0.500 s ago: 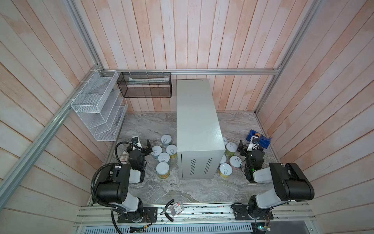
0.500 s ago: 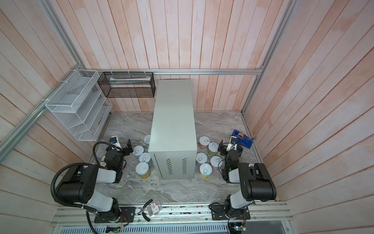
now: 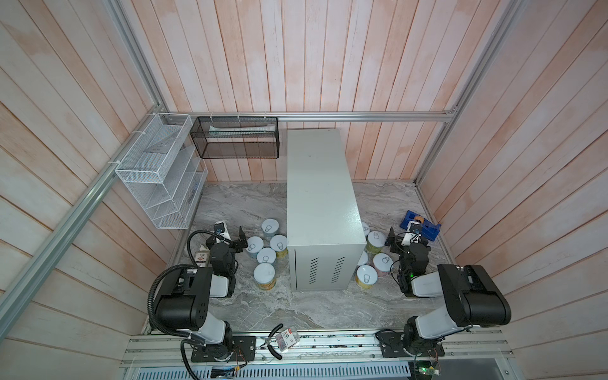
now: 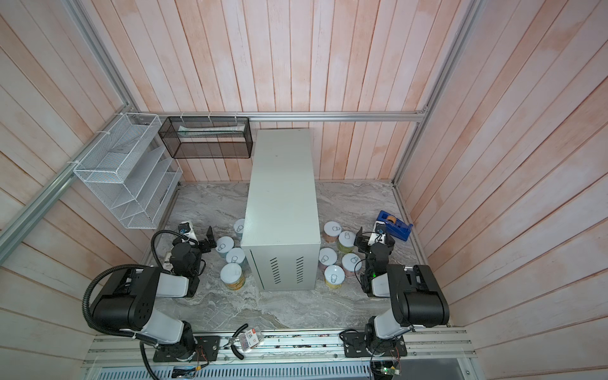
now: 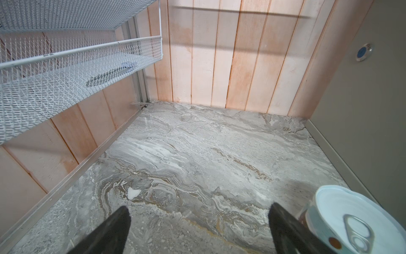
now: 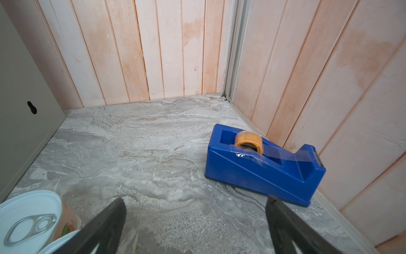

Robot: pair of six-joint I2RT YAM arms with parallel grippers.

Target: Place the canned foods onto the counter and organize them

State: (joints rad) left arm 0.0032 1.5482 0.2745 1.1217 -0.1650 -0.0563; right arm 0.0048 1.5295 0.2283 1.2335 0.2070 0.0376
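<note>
at the far left a white wire rack [image 3: 154, 184] hangs on the wall above the marble worktop [image 3: 243, 204]. below it the left fingers [image 5: 109, 231] are spread wide and grasp nothing. the left wrist view shows only bare marble between them, and a blue-labelled can [image 5: 356, 222] stands upright just outside one finger, near the cabinet's side. in both top views the left cluster of cans [image 3: 266, 256] [image 4: 235, 256] stands upright on the worktop between these fingers and the cabinet [image 3: 320, 197], its nearest tin just beside the fingertips. in a top view we count five tins there, among them a cabinet-side tin [image 3: 279, 244]; in a top view where the cabinet [image 4: 279, 197] covers that edge we count four, with a half-hidden tin [image 4: 239, 227] at the back. right of the cabinet the right cluster of cans [image 4: 334, 275] [image 3: 376, 239] also stands on the worktop: five lids show whole in a top view, while in a top view the cabinet cuts off two of them. the right fingers [image 6: 105, 226] are likewise spread and hold nothing. in the right wrist view an orange-labelled can [image 6: 28, 217] sits just outside one finger. near the other finger a blue tape dispenser [image 6: 263, 167] [image 3: 421, 225] sits near the right wall, and only this wrist view shows its clear strip drawn to the cutter.
</note>
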